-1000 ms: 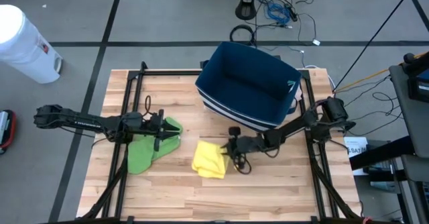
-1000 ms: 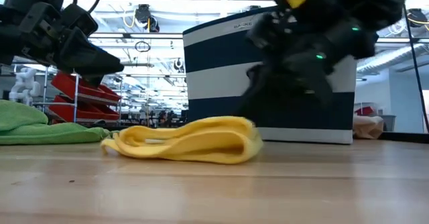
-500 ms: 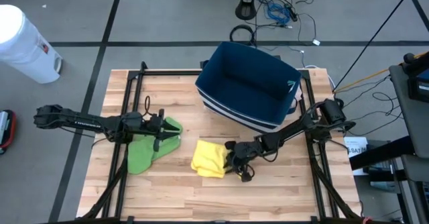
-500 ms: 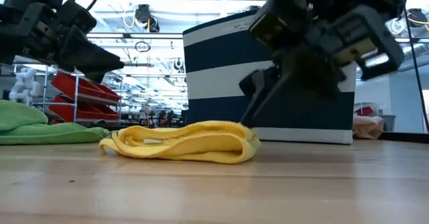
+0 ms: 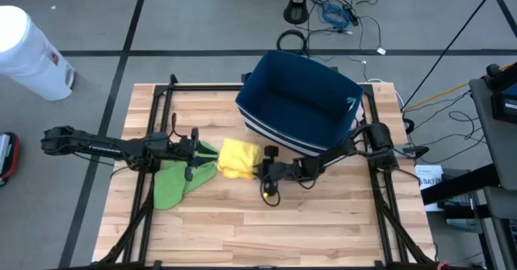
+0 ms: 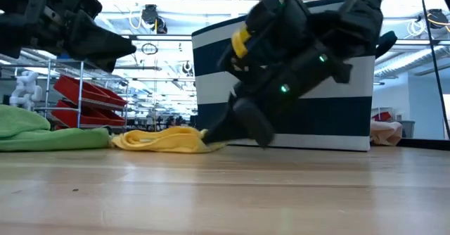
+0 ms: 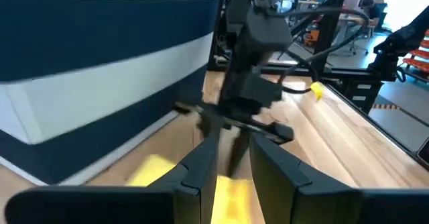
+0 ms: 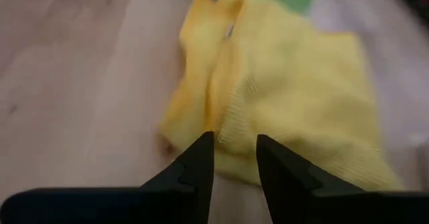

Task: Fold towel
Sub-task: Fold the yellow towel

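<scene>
The yellow towel lies as a flat folded bundle on the wooden table, its left edge against the green towel. My right gripper comes in low from the table's right. Its tips are at the yellow towel's right edge, with a narrow gap between them. My left gripper hovers over the green towel's far end, raised clear of it. It points right at the yellow towel, and its fingers are slightly apart with nothing between them. My right gripper meets the yellow towel's right-hand edge with its fingertips, slanting down from the table's right. The cloth's edge shows in the narrow gap between the tips; I cannot tell whether it is nipped. The towel lies flat on the table.
A navy basket with white stripes stands at the far middle of the table, just behind my right arm. A black frame runs along the table's sides. There is bare wood toward the near edge.
My right gripper has dropped low and swept toward the table's left and far side, pushing the yellow towel ahead of it. The towel has slid flat across the wood, keeping its folded shape, and now lies against the green towel.
</scene>
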Tool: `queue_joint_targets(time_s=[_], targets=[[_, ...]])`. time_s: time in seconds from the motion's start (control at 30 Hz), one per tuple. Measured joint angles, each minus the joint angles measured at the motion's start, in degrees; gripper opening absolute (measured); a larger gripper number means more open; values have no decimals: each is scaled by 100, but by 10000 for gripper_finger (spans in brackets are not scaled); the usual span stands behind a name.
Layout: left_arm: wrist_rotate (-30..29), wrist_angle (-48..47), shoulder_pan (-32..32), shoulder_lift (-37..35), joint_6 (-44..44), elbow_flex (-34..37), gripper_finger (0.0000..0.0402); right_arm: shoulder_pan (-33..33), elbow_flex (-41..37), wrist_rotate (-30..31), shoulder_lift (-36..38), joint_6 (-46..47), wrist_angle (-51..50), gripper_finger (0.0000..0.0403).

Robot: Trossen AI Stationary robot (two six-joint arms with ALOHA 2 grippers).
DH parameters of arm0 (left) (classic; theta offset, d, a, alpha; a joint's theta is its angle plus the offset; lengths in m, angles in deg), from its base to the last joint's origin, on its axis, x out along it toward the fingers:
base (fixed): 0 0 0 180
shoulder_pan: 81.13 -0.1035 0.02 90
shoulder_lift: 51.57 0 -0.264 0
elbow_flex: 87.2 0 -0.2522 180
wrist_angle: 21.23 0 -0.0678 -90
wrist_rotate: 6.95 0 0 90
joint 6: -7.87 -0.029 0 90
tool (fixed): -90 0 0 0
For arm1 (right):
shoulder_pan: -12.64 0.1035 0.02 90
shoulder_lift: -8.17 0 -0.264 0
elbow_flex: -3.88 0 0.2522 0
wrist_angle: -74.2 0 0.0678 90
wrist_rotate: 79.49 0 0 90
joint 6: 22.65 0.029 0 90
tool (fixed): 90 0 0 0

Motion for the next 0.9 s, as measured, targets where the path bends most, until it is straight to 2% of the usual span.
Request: queue_joint_targets(time_s=[0.2, 0.4, 0.73, 0.9], targets=[[-54, -403, 0, 3, 56, 0, 94, 20, 295, 33, 145, -362, -363, 100], [-594, -417, -1, 2, -303, -66, 94, 162, 389, 31, 527, -420, -605, 100], [-656, -1838, -303, 48, -731, -1010, 94, 337, 398, 13, 1747, -553, -1394, 100], [-441, -2117, -383, 471, -900, -1385, 94, 394, 398, -4, 2526, -749, -1868, 100]])
